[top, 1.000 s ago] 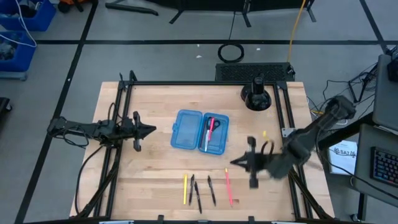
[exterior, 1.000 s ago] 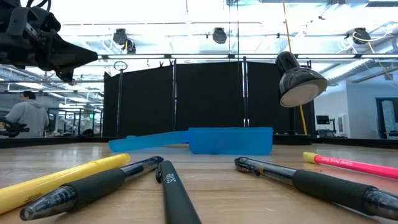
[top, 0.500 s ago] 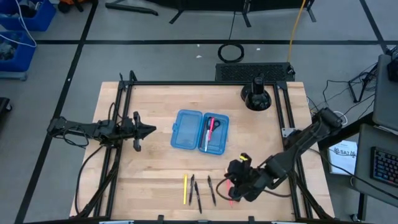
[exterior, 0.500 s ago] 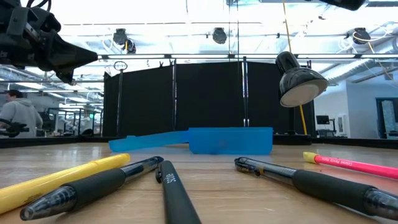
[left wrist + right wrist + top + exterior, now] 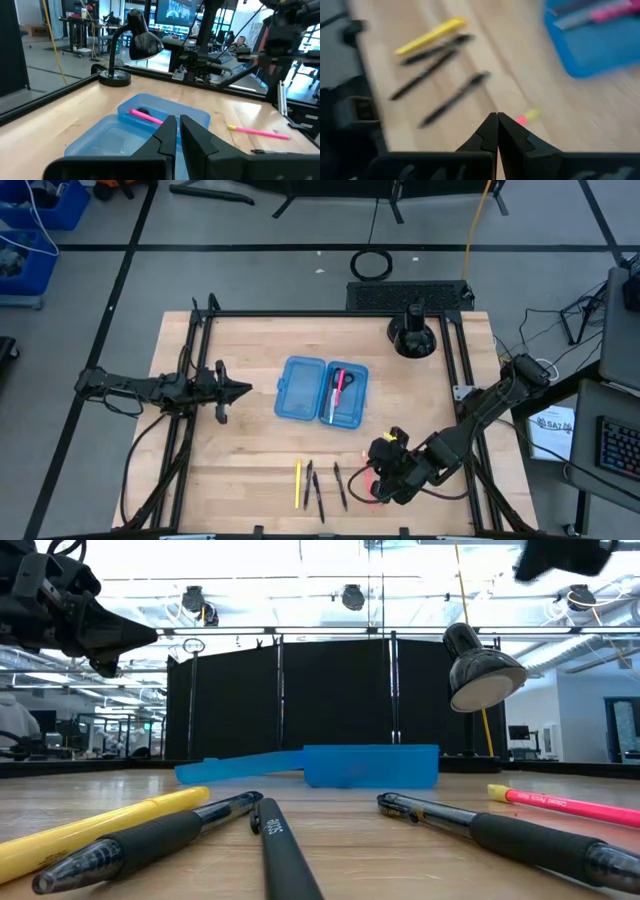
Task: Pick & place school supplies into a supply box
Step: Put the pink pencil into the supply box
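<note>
With its fingers pressed together and nothing between them, the right gripper (image 5: 377,480) hangs over the pink pen (image 5: 368,474) at the table's near edge, so it has to spread before going down or the tips will likely just shove the pen sideways. Yellow pencil (image 5: 297,484) and three black pens (image 5: 318,488) lie in a row just beside it; a wide approach could nudge the nearest one. Supply box (image 5: 322,390) sits open mid-table, one pink pen and dark items already in its right half; left gripper (image 5: 240,389), fingers nearly together and empty, waits beside it.

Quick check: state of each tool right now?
Left tool: shut, empty, beside the supply box.
Right tool: shut, empty, above the pink pen.
</note>
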Controlling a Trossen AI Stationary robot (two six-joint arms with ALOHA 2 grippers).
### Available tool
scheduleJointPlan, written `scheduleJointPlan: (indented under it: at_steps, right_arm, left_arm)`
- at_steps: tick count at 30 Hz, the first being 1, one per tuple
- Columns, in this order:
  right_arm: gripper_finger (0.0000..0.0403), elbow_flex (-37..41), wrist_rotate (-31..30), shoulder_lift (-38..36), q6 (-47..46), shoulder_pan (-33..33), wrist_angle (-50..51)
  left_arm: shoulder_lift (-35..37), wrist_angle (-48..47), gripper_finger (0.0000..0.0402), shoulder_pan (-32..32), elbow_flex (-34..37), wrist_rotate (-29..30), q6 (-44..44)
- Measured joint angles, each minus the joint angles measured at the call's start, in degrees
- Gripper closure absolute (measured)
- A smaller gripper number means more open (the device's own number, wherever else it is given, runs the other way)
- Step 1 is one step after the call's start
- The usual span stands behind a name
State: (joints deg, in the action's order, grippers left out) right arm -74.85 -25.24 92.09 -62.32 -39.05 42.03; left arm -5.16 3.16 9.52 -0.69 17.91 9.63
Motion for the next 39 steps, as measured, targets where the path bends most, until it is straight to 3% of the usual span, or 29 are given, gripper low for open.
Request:
scheduleJointPlan:
  at_steps: [6,10,18,25,32,39]
  right_arm:
    - [0.0379,2.6,4.0,0.0,-12.4,0.0,7.2]
    - [0.0332,5.2,7.4,0.0,-19.5,-0.8,8.8]
    - [0.0224,10.0,7.6,0.0,-34.8,-4.5,8.8]
    - [0.0182,11.6,11.8,0.0,-47.4,-4.5,8.7]
    - [0.0184,11.6,9.9,0.0,-49.1,-3.0,6.1]
    - [0.0187,11.6,7.5,0.0,-36.3,4.7,-4.5]
  left_arm:
    - [-0.1,-0.1,0.0376,0.0,0.0,0.1,0.8]
    - [-0.6,-0.2,0.0376,0.0,0.0,-0.1,2.2]
    - [-3.2,-0.5,0.0376,0.0,0.0,-2.8,-0.3]
    - [-6.0,0.0,0.0376,0.0,0.0,-4.4,-3.6]
    - [-6.1,5.0,0.0376,0.0,0.1,-1.3,-4.8]
    - [-6.2,7.2,0.0376,0.0,0.1,-1.3,-5.9]
